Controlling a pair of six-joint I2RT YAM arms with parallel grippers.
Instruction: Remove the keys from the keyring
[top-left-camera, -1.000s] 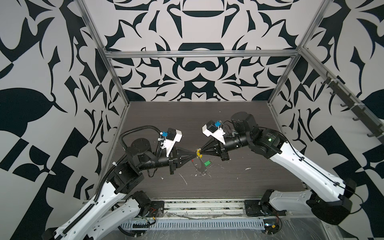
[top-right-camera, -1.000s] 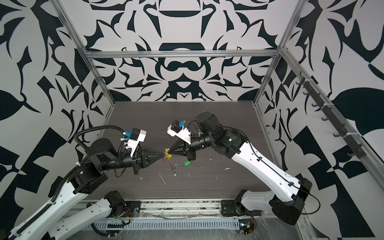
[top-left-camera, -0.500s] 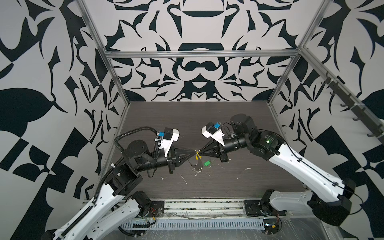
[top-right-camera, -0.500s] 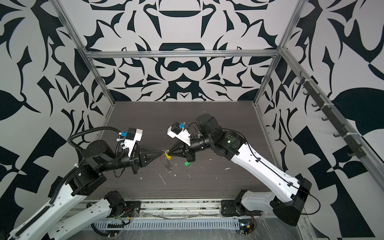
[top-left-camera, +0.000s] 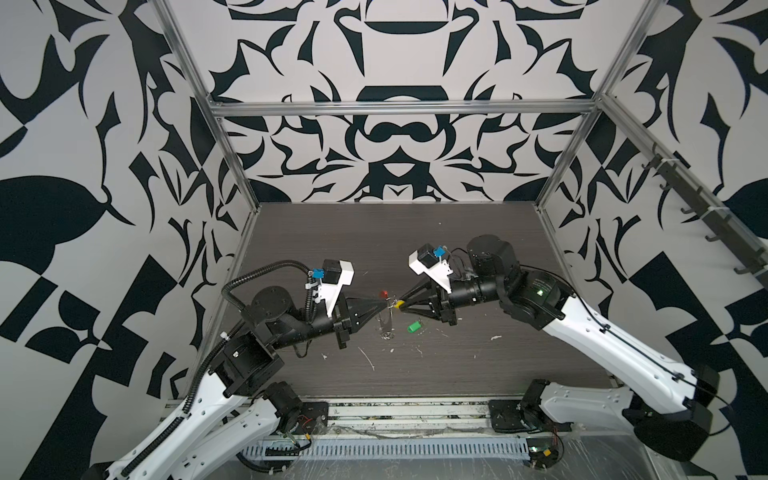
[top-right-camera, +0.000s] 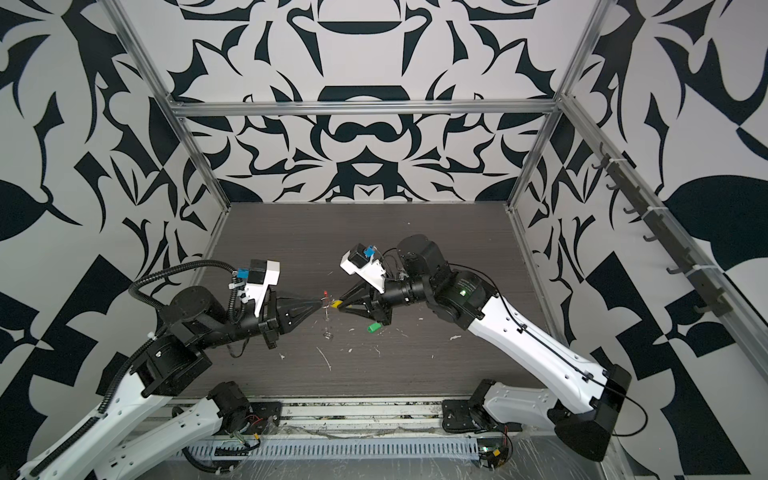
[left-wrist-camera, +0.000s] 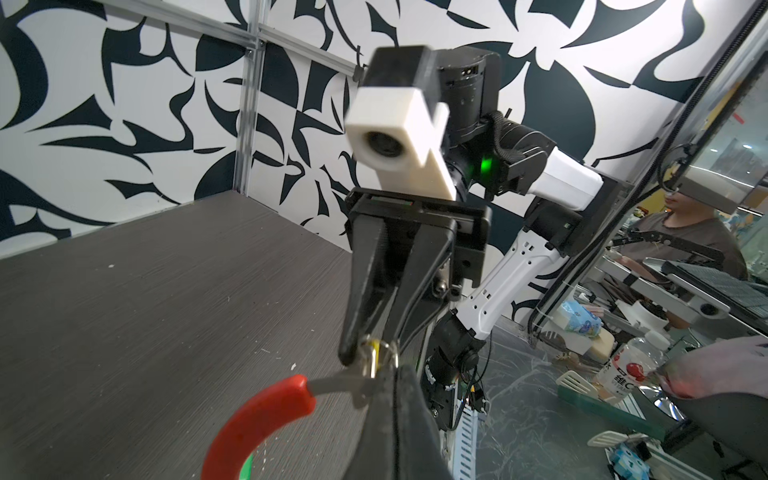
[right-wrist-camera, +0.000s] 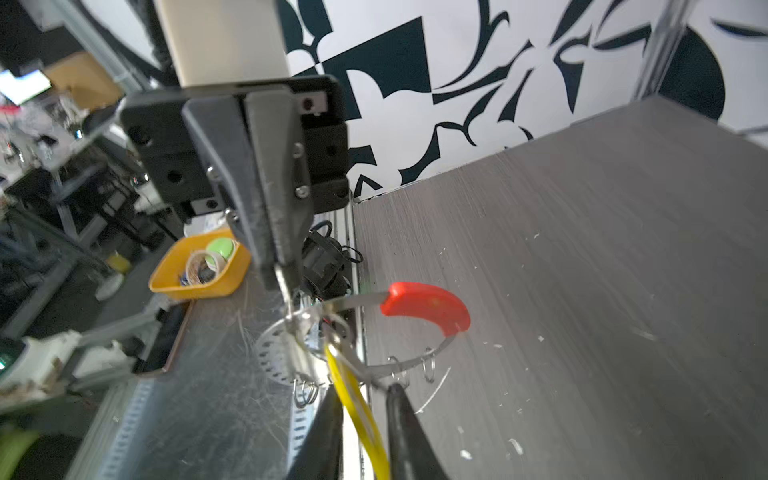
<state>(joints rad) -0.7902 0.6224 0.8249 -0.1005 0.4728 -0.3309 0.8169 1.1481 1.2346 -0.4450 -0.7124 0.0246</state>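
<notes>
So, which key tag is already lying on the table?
The green key tag, alone on the table; the yellow key tag is up in the air at the keyring.

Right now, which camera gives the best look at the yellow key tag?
The right wrist view: the yellow tag sits close in the foreground, edge-on and large. The left wrist view shows only a yellow sliver; both top views show just a tiny speck.

Table (right-wrist-camera: 582, 249) matt woodgrain; keyring (right-wrist-camera: 357, 300) shiny metal wire; red sleeve (right-wrist-camera: 428, 305) glossy smooth plastic.
</notes>
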